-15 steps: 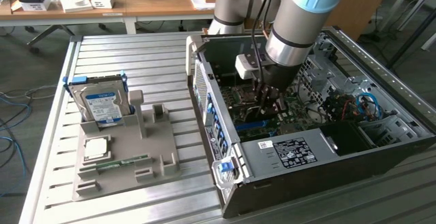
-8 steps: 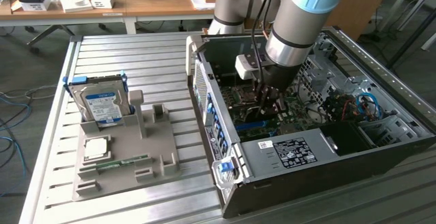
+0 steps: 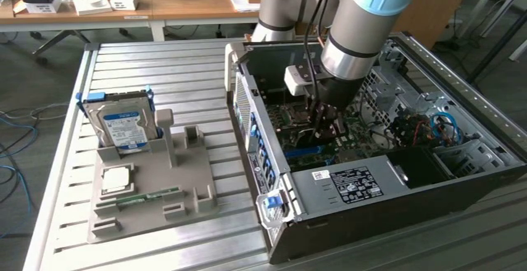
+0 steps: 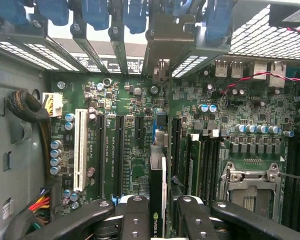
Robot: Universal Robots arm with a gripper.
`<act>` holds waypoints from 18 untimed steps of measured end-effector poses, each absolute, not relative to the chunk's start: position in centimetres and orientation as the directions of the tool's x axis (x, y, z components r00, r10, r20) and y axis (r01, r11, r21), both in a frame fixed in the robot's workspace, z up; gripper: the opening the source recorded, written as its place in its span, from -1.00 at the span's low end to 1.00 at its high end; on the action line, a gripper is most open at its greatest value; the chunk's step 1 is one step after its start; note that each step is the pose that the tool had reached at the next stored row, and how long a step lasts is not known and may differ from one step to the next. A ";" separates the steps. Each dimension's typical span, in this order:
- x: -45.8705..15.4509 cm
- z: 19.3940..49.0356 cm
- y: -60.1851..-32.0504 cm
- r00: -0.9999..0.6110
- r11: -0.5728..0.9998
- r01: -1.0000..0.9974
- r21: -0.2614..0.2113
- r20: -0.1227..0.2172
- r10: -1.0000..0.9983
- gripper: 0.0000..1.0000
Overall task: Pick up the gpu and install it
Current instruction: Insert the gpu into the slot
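Note:
Inside the open computer case (image 3: pixel 428 209), my gripper (image 3: pixel 323 123) hangs low over the green motherboard (image 3: pixel 362 141). It is shut on the gpu (image 3: pixel 307 138), a thin dark card held edge-on. In the wrist view the gpu (image 4: pixel 157 185) runs away from the gripper (image 4: pixel 157 212) between two black fingers (image 4: pixel 135 215), a green logo showing on its edge. Its grey metal bracket (image 4: pixel 165 35) sits at the case's rear slot openings. The card stands over the motherboard (image 4: pixel 137 165), between the long black expansion slots (image 4: pixel 118 155) and the memory slots (image 4: pixel 190 165).
A white slot (image 4: pixel 80 150) and a cable bundle (image 4: pixel 27 107) lie to one side of the card, the CPU socket (image 4: pixel 250 187) to the other. On the table at the exterior view's left, a grey fixture (image 3: pixel 189 191) holds a blue-framed hard drive (image 3: pixel 123 126) and a memory stick (image 3: pixel 148 197).

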State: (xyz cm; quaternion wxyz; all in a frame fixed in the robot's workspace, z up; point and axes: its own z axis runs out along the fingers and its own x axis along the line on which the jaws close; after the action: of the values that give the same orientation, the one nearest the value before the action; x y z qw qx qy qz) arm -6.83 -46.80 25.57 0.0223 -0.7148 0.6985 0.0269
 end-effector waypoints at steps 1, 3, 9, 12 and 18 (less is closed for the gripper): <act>-6.8 25.7 -46.8 0.023 -0.023 -1.000 0.006 -0.069 -0.997 -0.48; -6.8 25.8 -46.8 0.023 -0.023 -1.000 0.006 -0.069 -0.997 -0.48; -6.8 25.8 -46.8 0.023 -0.023 -1.000 0.006 -0.069 -0.997 -0.48; -6.8 25.8 -46.8 0.020 -0.020 -1.000 0.006 -0.069 -0.997 -0.48; -6.8 25.8 -46.9 0.016 -0.016 -1.000 0.006 -0.069 -0.997 -0.48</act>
State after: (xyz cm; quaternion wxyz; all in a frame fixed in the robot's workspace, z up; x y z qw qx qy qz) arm -6.75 -46.86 25.77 0.0222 -0.7124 0.7009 0.0267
